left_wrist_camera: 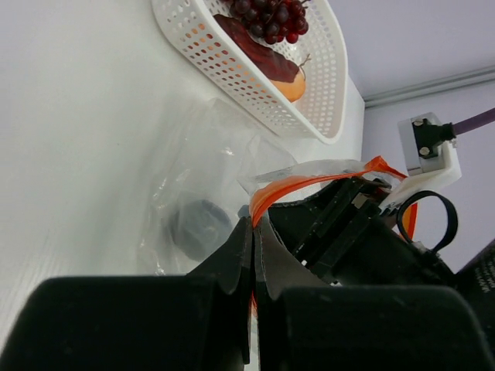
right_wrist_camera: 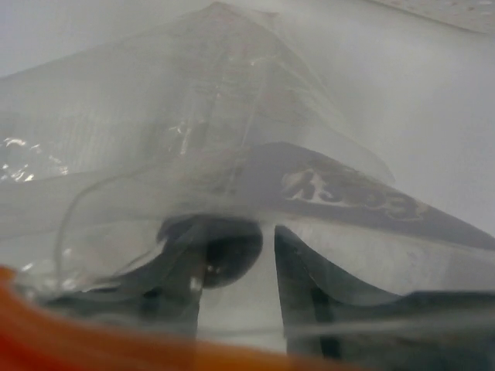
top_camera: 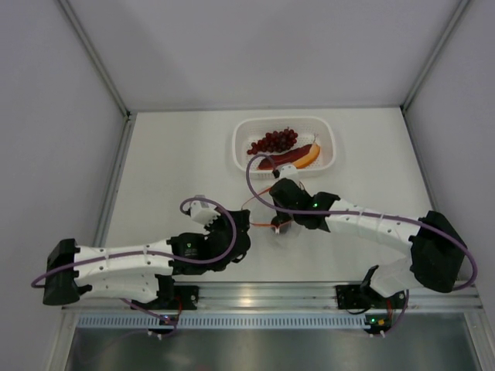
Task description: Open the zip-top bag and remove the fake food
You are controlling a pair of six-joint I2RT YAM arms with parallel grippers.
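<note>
While three of the toy pieces already lie in the white basket (left_wrist_camera: 232, 73) at the far side of the table (top_camera: 178, 162), one piece has yet to come out, so by my reading the task is roughly three-quarters done. The dark red grape cluster (top_camera: 277, 140), the long maroon piece and the orange piece rest together in that basket. The small dark round fruit (left_wrist_camera: 199, 228) sits inside the zip-top bag (left_wrist_camera: 205, 154), which lies on the table just in front of the basket, between the two arms.

The left gripper (left_wrist_camera: 253, 255) has its fingers pressed together on the bag's orange zip strip (left_wrist_camera: 302, 184), holding up one lip of the mouth. The right gripper (top_camera: 283, 224) points into the bag's mouth; its fingers (right_wrist_camera: 309, 286) stand apart, with the round fruit seen between them (through crinkled plastic).

Much is hard to make out. The right wrist view is blurred and filmed over by the bag, so I cannot tell whether either finger touches the fruit. From above, the arms cover most of the bag.
</note>
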